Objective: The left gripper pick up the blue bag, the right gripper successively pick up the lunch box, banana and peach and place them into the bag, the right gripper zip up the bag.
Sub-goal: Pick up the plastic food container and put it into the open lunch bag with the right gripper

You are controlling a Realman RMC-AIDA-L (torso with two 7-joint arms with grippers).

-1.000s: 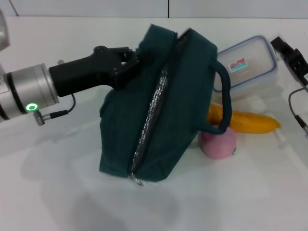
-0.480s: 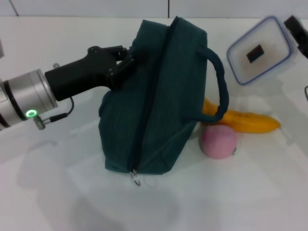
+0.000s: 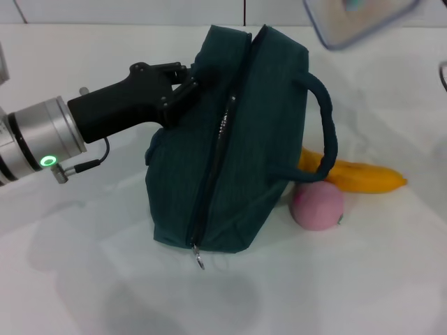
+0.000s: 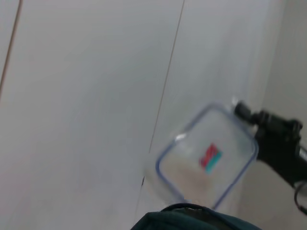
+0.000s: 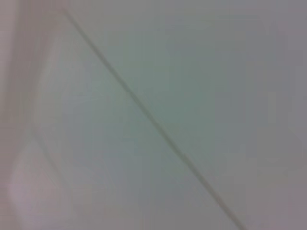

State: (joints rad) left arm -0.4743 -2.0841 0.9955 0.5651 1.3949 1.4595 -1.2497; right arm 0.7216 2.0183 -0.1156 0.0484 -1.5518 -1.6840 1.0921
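Black left gripper (image 3: pixel 183 87) reaching level, clamped on dark teal fabric bag (image 3: pixel 237 139); black right gripper (image 4: pixel 268 132) raised, gripping clear blue-rimmed lunch box (image 4: pixel 206 160).

Head and left wrist views share the lunch box (image 3: pixel 356 21).

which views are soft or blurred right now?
Head view: sharp on the blue bag, but the lunch box at the top edge smears. Left wrist view: soft throughout, lunch box sticker still readable. Right wrist view: grey blur crossed by a dark diagonal line.
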